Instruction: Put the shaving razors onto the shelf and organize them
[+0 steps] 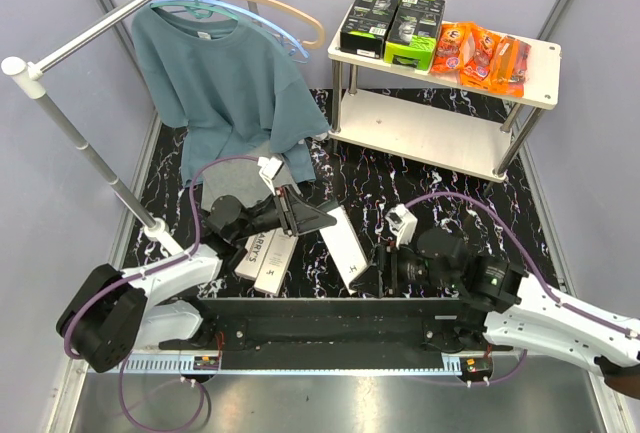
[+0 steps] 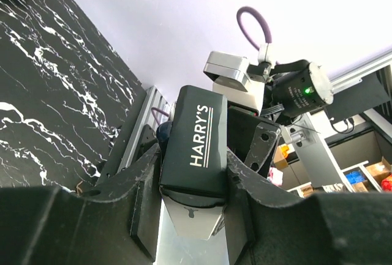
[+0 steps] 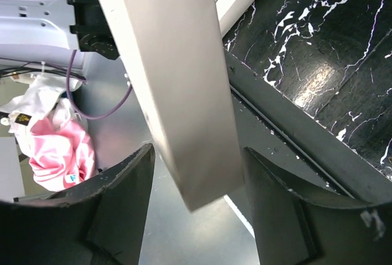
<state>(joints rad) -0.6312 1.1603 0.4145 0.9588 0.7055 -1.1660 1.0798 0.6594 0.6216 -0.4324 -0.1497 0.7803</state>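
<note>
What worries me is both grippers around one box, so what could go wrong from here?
The Harry's box sits inside both the left gripper and the right gripper; if both pull at once, it may twist or drop. The shelf already carries black-and-green boxes and orange packs on its top board, so a careless placement there could knock them off.

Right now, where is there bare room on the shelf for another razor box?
Lower board: all that shows is bare. Top board: only the right end past the orange packs and a thin front strip; black-green boxes crowd its left.
</note>
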